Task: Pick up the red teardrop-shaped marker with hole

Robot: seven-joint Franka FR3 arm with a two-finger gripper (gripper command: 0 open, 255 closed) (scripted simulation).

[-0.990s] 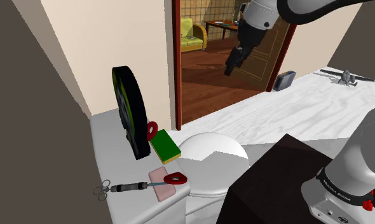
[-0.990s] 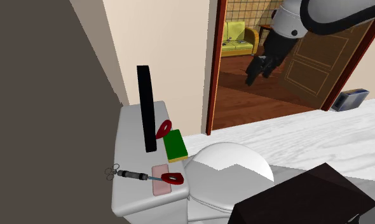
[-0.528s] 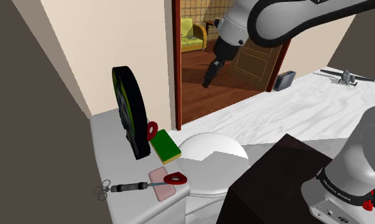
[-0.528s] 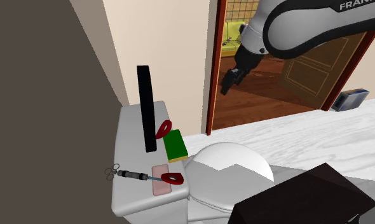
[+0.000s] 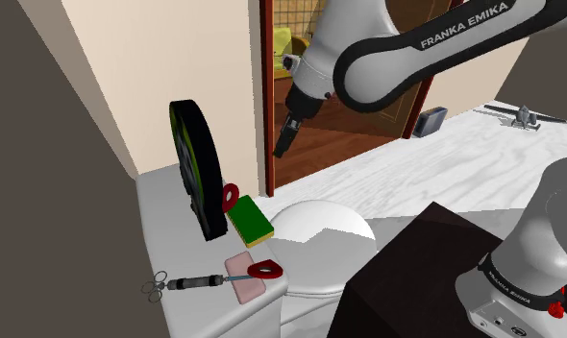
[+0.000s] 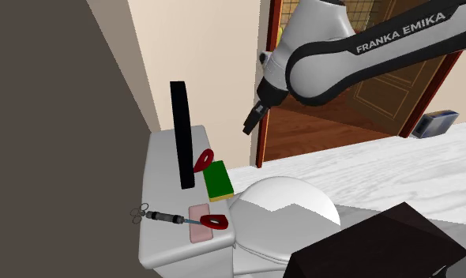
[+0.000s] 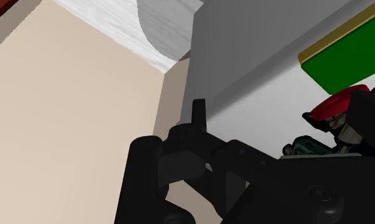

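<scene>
The shoulder view looks down from beside the stand (image 5: 406, 283) over the toilet tank (image 5: 166, 235) toward the doorway (image 5: 265, 96). The second exterior view faces likewise, sharing both; the wrist view overlooks the tank.

We see the white arm (image 5: 551, 206) rise from its base at the shoulder view's lower rt & run out of frame at the rt edge. It re-enters at top rt as the forearm (image 5: 435, 43), which slants down toward the left w/ "FRANKA EMIKA" lettering along it. The wrist (image 5: 308, 77) bends downward. Below it the black gripper (image 5: 283, 142) hangs in mid-air, pointing down & slightly to that view's left. In the 2nd ext. view we get the same pose: forearm across the top, gripper tilted down-left.
</scene>
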